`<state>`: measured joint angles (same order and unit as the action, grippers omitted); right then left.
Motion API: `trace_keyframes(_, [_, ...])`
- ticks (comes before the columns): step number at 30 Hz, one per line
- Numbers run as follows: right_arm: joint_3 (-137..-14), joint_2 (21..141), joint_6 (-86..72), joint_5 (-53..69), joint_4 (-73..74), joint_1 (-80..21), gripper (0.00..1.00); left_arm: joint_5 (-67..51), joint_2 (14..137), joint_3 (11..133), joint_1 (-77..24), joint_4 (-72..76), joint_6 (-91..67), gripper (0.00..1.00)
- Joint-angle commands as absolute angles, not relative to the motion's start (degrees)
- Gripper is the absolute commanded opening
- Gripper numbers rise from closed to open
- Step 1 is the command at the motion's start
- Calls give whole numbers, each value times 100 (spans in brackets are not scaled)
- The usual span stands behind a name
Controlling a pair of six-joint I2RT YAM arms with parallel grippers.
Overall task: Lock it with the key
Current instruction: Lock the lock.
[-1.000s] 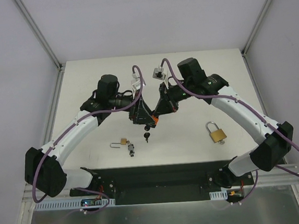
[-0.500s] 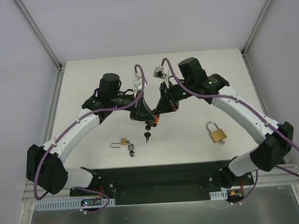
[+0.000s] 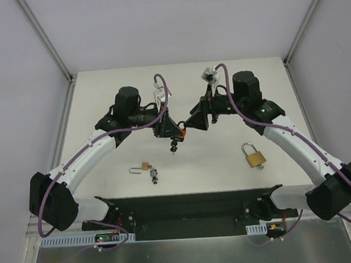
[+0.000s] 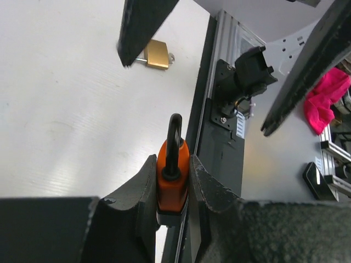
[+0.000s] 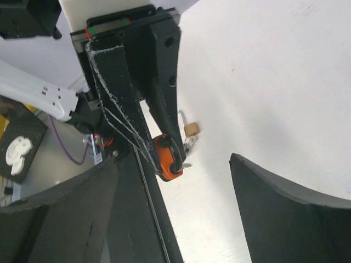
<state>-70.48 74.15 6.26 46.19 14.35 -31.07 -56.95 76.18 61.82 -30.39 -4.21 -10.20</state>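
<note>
My left gripper (image 3: 170, 132) is shut on an orange padlock (image 3: 178, 135) and holds it above the middle of the table. In the left wrist view the lock's orange body (image 4: 173, 178) sits clamped between both fingers, its black shackle pointing away from me. A dark key (image 3: 174, 146) hangs under the lock. My right gripper (image 3: 190, 122) stands open just right of the lock, touching nothing. From the right wrist the lock (image 5: 166, 155) shows in the left fingers, a small silver tip (image 5: 186, 164) poking out of it.
A small brass padlock (image 3: 145, 167) with a key beside it (image 3: 154, 174) lies on the white table in front of the left arm. A larger brass padlock (image 3: 255, 156) lies to the right. The black base rail (image 3: 182, 208) runs along the near edge.
My left gripper has shut on the orange padlock. My right gripper has opened, let go and drawn back to the right. The hanging key now sits a little higher.
</note>
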Motion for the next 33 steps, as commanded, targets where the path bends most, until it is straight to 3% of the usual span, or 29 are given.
trace_keyframes(1, [-6548,6900,-280,4456,-341,-2980,89,-5414,7058,6013,-3094,796,-1414,0])
trace_keyframes(7, [-6337,7004,-896,4903,-1168,-2971,89,-5466,6680,5555,-3094,2301,-2161,0])
trace_keyframes(10, [-6258,7031,-1230,5053,-1633,-2979,80,-5563,6706,5546,-3094,2662,-2381,0])
trace_keyframes(11, [-6223,7040,-1317,5080,-1765,-2988,71,-5590,6741,5546,-3094,2767,-2486,0])
trace_keyframes(22, [-6196,7330,-2074,5326,-2795,-3120,41,-5774,6838,5520,-3103,3401,-2830,0])
trace_keyframes(25, [-6214,7365,-2100,5379,-2900,-3172,17,-5809,6855,5528,-3103,3454,-2883,0])
trace_keyframes(26, [-6231,7383,-2092,5388,-2918,-3190,4,-5818,6864,5528,-3103,3463,-2900,0])
trace_keyframes(30, [-6205,7322,-2039,5327,-2918,-3191,1,-5827,6847,5484,-3103,3481,-2909,0])
trace_keyframes(33, [-6170,7216,-1978,5256,-2909,-3190,1,-5827,6829,5423,-3103,3489,-2909,12])
